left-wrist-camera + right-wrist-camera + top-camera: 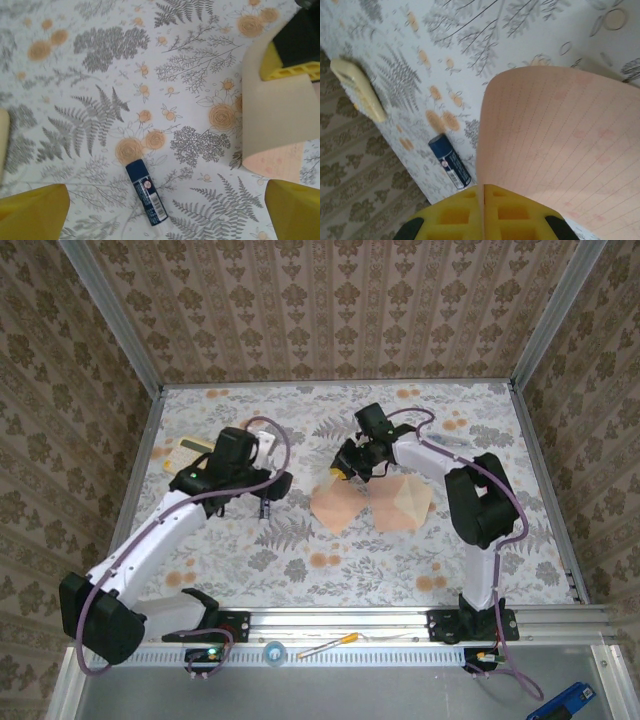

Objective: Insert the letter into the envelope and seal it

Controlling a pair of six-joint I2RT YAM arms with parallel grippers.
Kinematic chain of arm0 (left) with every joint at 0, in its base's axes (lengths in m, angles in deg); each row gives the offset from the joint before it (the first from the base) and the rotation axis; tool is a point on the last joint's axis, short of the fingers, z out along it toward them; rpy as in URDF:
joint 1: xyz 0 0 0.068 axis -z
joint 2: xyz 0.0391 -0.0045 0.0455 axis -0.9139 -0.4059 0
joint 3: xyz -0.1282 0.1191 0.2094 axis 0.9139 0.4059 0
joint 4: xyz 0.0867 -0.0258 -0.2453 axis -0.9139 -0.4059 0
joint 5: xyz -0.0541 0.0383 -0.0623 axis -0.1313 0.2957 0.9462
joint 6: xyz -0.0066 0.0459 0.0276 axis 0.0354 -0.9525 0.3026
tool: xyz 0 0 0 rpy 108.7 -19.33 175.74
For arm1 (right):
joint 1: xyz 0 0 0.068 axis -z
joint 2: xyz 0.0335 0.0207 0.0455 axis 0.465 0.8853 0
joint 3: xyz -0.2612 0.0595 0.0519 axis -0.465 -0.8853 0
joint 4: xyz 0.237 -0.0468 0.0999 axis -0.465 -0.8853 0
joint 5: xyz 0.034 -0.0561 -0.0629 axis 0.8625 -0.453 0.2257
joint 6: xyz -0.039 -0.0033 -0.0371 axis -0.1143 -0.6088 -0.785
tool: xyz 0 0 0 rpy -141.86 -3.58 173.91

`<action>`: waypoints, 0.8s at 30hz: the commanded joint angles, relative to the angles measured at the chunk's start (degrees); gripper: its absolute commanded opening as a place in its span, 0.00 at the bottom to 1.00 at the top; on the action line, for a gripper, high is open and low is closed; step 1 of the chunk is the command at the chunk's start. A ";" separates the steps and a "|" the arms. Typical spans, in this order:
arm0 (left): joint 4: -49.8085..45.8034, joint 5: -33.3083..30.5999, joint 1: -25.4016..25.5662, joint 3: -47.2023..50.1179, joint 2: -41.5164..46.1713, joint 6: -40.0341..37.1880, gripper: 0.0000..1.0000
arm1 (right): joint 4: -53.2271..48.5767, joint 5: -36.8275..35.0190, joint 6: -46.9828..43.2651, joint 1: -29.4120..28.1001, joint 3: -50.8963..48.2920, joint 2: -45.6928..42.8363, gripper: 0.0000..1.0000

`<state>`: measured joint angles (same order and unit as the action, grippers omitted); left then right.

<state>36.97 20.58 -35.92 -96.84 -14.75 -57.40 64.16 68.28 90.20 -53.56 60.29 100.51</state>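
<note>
Salmon letter: corner raised, pinched in clenched right end effector; far edge cut off. Pink envelope: flat on floral desk just beside it, flap indistinct. Released left end effector above glue stick. Patterned wallpaper behind.

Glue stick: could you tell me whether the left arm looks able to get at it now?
Probably yes: the glue stick lies uncovered beneath the open left gripper, between its fingers, and the lifted letter is off to one side.

Robotics lab cell: aluminium-framed booth, brown damask wallpaper walls, floral-print tabletop, white left arm and white right arm bolted at 6 o'clock.
</note>
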 commanded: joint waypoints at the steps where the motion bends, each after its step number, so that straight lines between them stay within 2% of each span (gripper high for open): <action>1: 2.34 12.61 -3.48 1.98 -0.06 6.82 1.00 | 5.30 3.48 -5.10 -0.85 -1.87 -4.36 0.00; 8: 10.16 23.94 -8.19 5.87 -3.63 12.13 1.00 | 11.30 9.61 -7.67 -1.00 -4.77 -7.71 0.00; 14: 23.84 32.86 -12.46 11.35 -5.84 20.49 1.00 | 18.09 14.00 -5.97 -1.05 -7.49 -9.23 0.00; 24: 32.48 38.95 -13.78 11.66 -10.95 25.67 1.00 | 32.31 19.73 -0.63 -1.05 -11.37 -10.53 0.00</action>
<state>64.60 55.09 -49.28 -85.10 -25.16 -34.65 89.52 84.10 87.32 -54.23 49.82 92.84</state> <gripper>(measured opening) 0.997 0.061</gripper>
